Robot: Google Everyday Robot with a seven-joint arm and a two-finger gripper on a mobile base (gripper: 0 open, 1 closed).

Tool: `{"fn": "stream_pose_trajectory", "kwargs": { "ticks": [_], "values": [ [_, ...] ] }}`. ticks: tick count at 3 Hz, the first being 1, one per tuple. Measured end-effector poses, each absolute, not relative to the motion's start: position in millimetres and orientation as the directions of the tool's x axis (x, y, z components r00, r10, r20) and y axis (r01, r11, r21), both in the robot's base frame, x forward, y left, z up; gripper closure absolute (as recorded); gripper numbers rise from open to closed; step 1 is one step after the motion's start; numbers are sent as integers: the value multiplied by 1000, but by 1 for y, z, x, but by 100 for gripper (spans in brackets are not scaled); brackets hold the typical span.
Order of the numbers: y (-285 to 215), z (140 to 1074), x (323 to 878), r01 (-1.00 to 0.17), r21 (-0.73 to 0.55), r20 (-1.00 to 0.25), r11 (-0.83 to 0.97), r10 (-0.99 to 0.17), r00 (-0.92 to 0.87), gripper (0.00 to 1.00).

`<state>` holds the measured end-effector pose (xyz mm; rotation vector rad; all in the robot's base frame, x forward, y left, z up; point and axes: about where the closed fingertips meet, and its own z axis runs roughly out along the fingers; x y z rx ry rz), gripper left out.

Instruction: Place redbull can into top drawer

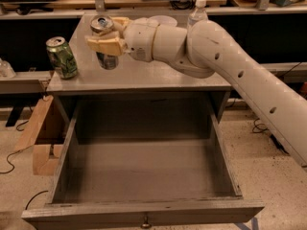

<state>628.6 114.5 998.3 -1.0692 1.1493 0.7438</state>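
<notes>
The redbull can [104,42] is slim and silver-grey with a silver top. My gripper [107,36] is shut on it, its tan fingers [103,46] wrapped across the can's middle, and holds it tilted slightly above the left part of the cabinet top [158,75]. The top drawer [144,176] is pulled wide open below and in front, with a flat grey bottom and a small knob at its front edge. Nothing lies inside it.
A wider green can [61,57] stands at the cabinet top's left edge, just left of the held can. A clear water bottle [197,13] stands behind my arm. A cardboard box sits beside the cabinet on the left. Cluttered benches run along the back.
</notes>
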Motion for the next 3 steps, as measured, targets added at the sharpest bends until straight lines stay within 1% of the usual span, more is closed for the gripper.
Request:
{"fn": "stream_pose_trajectory", "kwargs": {
  "ticks": [2, 3],
  "values": [
    [118, 988, 630, -905, -255, -966, 340, -47, 255, 100],
    [121, 952, 606, -928, -216, -976, 304, -52, 210, 100]
  ]
}}
